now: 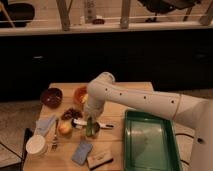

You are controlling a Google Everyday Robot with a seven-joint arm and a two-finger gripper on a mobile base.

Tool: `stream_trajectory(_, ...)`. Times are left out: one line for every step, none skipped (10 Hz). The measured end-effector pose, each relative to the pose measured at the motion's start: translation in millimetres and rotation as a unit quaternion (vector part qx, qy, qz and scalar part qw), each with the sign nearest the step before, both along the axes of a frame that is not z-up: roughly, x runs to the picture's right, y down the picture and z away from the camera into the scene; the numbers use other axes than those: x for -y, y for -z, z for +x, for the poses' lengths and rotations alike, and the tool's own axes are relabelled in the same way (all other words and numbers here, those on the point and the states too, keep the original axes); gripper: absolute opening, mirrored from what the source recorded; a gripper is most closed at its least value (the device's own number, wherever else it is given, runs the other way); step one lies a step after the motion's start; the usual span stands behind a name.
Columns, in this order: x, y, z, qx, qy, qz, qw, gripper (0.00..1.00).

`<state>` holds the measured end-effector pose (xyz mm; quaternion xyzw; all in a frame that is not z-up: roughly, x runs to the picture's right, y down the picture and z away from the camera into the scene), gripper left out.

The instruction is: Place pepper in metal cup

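Here, my gripper (90,125) is hanging over the metal cup (90,133), clamping the pepper (90,128); I'm centring it before release.

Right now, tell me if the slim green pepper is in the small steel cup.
Cannot tell: the slim green pepper hangs at the gripper; the cup is hidden.

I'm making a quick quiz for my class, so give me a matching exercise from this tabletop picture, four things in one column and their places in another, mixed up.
Things:
1. green tray
2. dark red bowl
3. white container
4. tool

Places:
A. front left corner of the table
B. middle of the table, over the pepper
C. right side of the table
D. back left of the table

Pairs: 1-C, 2-D, 3-A, 4-B
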<state>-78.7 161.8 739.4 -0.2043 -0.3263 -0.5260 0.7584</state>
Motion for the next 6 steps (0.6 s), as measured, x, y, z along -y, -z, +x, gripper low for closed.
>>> stream_trajectory(-2.3, -0.1, 0.7, -0.003, 0.001, -0.002, 1.0000, 0.00)
stream_trajectory(-4.1, 0.0, 1.8, -0.006, 0.001, -0.003, 1.0000, 0.00)
stream_trajectory(-5.6, 0.4, 3.6, -0.010, 0.001, -0.004, 0.9999, 0.00)
stream_trajectory(-7.0, 0.8, 5.4, -0.014, 0.001, -0.005, 0.9999, 0.00)
stream_trajectory(-8.0, 1.1, 7.2, -0.017, 0.001, -0.005, 0.9998, 0.00)
stream_trajectory(-9.2, 1.4, 8.9, -0.020, 0.001, -0.006, 0.9998, 0.00)
